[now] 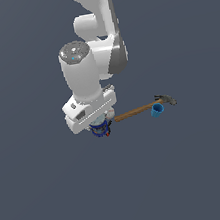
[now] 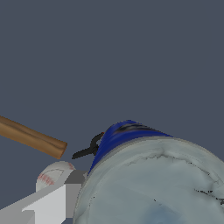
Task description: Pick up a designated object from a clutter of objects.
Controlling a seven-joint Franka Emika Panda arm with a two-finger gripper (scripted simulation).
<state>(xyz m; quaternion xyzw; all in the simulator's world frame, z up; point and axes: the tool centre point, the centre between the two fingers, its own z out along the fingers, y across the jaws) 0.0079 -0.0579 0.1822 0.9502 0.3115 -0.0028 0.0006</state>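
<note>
So the Panda arm is hanging right over the pile, wrist pointed down, and its white hand pretty much covers the dark-blue can, which only pokes out underneath as a bit of blue with a pale top. From the wrist view the can fills the lower right of the shot, its pale grey lid right up close and the blue side wall curving away behind it. One white finger shows just beside the can's wall, but honestly I can't tell if the fingers are clamped on it or only sitting around it. The wooden-handled hammer lies on the dark surface, handle end near the can, head off toward the exterior view's right, with the little bright-blue cup right against it near the head. The wrist view also catches the baseball beside that finger, the handle end near it, and a black clamp just behind the can.
</note>
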